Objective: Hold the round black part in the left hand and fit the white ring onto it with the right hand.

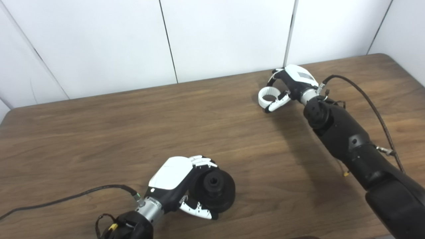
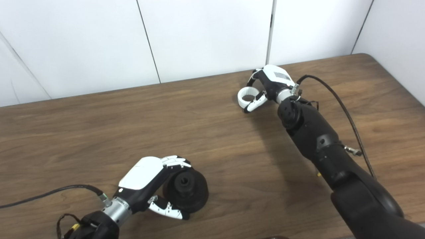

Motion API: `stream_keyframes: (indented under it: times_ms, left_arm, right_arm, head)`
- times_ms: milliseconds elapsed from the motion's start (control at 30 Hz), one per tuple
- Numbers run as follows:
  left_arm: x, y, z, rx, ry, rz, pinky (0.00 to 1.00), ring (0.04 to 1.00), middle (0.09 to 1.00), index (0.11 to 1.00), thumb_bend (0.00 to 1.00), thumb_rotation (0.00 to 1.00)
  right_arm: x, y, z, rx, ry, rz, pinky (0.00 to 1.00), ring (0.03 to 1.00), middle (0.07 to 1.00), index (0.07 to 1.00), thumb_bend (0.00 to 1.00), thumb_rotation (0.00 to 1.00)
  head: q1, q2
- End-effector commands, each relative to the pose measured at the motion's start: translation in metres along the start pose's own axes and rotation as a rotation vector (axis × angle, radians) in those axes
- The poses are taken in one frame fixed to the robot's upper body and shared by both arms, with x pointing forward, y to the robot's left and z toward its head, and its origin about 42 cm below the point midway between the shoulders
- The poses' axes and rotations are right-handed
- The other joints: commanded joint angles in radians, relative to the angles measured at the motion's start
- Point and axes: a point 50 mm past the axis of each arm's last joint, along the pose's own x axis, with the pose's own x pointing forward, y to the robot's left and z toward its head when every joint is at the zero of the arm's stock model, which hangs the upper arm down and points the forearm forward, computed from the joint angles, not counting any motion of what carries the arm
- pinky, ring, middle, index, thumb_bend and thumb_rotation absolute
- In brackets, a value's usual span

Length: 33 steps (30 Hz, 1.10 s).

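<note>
The round black part (image 1: 215, 190) rests on the table near the front, its central hub with a hole facing up and right. My left hand (image 1: 181, 181) is wrapped around its left side, fingers over the top and thumb below. The white ring (image 1: 268, 96) sits at the far right of the table, low over or on the wood. My right hand (image 1: 287, 87) has its fingers and thumb closed around that ring. In the right eye view the same ring (image 2: 247, 95) shows between the right hand's fingertips.
The brown wooden table (image 1: 132, 126) runs back to white wall panels. A black cable (image 1: 59, 199) trails left from my left wrist. Another cable (image 1: 372, 106) loops along my right forearm. The table's right corner lies behind the right arm.
</note>
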Motion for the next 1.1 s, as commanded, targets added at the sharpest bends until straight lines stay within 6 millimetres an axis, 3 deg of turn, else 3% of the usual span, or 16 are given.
stream_keyframes:
  times_ms: [0, 533, 1067]
  left_arm:
    - [0.004, 0.007, 0.003, 0.022, -0.027, 0.048, 0.83, 0.886, 0.844, 0.698, 0.85, 0.27]
    - [0.005, 0.007, 0.002, 0.026, -0.025, 0.049, 0.83, 0.886, 0.845, 0.702, 0.85, 0.28]
    - [0.007, 0.008, 0.003, 0.023, -0.016, 0.036, 0.84, 0.894, 0.851, 0.704, 0.85, 0.28]
  right_arm:
    - [0.005, -0.031, 0.009, -0.006, -0.044, -0.075, 0.98, 0.975, 0.903, 0.495, 0.52, 0.16]
    - [-0.016, -0.037, 0.012, -0.015, -0.093, -0.088, 1.00, 0.977, 0.897, 0.494, 0.52, 0.16]
    - [-0.054, -0.051, 0.028, -0.011, -0.194, -0.124, 1.00, 0.973, 0.899, 0.495, 0.52, 0.16]
  head:
    - [-0.001, 0.002]
    - [0.003, 0.002]
    - [0.006, 0.002]
